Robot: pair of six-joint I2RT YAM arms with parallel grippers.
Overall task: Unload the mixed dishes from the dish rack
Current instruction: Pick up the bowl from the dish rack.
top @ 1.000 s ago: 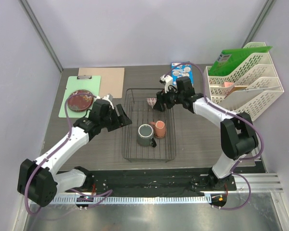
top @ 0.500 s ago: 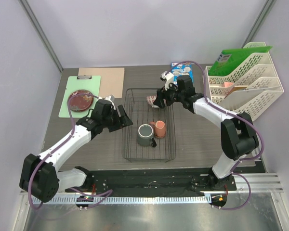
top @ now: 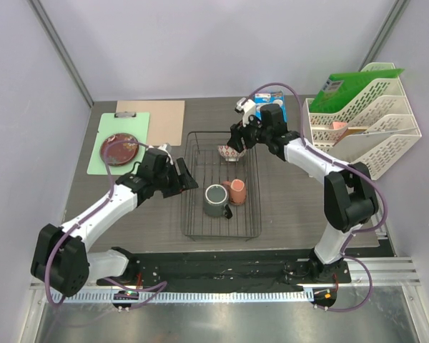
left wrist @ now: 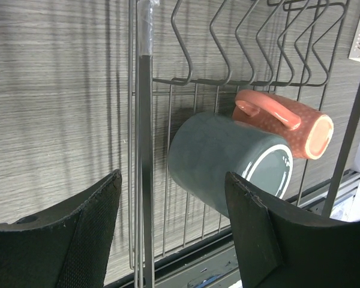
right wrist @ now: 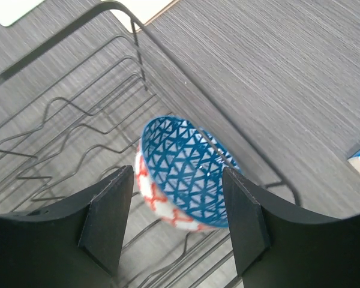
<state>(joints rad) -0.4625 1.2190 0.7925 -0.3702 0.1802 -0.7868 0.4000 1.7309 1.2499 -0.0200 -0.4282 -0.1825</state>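
The black wire dish rack (top: 193, 214) stands mid-table. In it, the red-white bowl with a blue inside (top: 231, 152) leans tilted at the back right. The grey-green mug (top: 214, 201) and salmon-pink cup (top: 237, 191) lie side by side. The dark red plate (top: 119, 148) sits outside on a green clipboard. My left gripper (top: 184, 179) is open at the rack's left rim. Its wrist view shows the rim wire (left wrist: 144, 150) between the jaws (left wrist: 173, 180), with the mug (left wrist: 222, 162) and cup (left wrist: 288, 123) beyond. My right gripper (top: 236, 141) is open above the bowl (right wrist: 186, 165), jaws (right wrist: 177, 174) on either side, not touching.
A white tiered file tray (top: 386, 136) with a green folder (top: 354, 82) stands at the right. A blue box (top: 272, 103) lies behind the right arm. A brown clipboard (top: 161, 118) and the green clipboard (top: 132, 125) lie at the back left.
My right gripper has pulled up and back from the bowl, which stays in the rack. My left gripper has stayed at the rack's left rim.
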